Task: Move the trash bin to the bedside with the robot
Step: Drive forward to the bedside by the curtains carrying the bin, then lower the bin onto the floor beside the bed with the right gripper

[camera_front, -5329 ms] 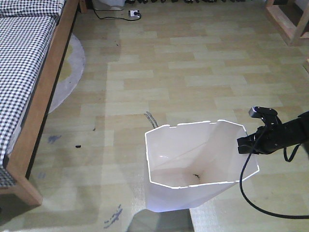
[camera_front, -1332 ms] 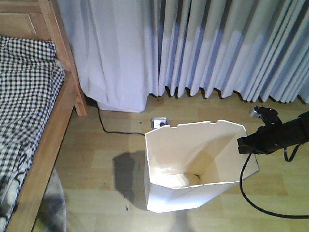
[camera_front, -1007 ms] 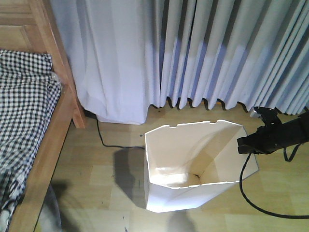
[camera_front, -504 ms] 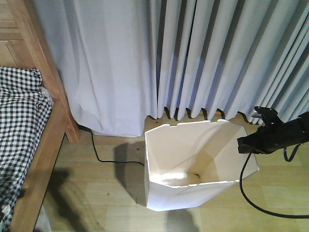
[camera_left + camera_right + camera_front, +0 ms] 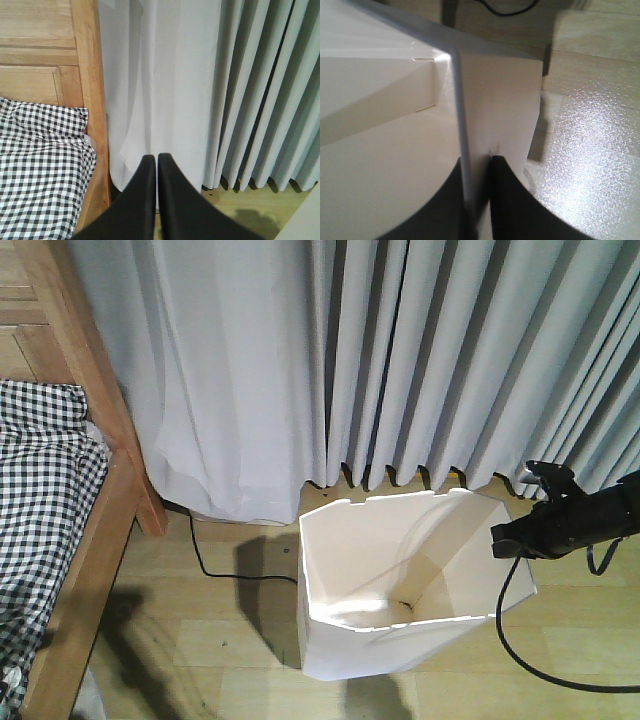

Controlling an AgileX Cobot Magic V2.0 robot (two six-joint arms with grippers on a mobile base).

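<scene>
The white trash bin [image 5: 400, 590] is held above the wooden floor in the front view, close to the curtain, cream inside. My right gripper [image 5: 500, 542] on its slim black arm is shut on the bin's right wall. In the right wrist view the thin wall [image 5: 465, 135] runs between the two black fingers, one inside and one outside. The bed [image 5: 60, 500] with black-and-white checked bedding and light wooden frame is at the left, apart from the bin. My left gripper [image 5: 156, 159] is shut and empty, pointing at the curtain beside the bed's headboard [image 5: 47, 55].
Grey-white curtains [image 5: 400, 360] hang across the whole back, reaching the floor. A black power cable [image 5: 215, 565] lies on the floor between bed and bin. The arm's black cable [image 5: 530, 660] loops down at the right of the bin.
The view has advanced from open floor up to the curtain and the bed's head end. The bin stays in the same place in the frame, held by my right gripper. Since half a second ago almost nothing moved.
</scene>
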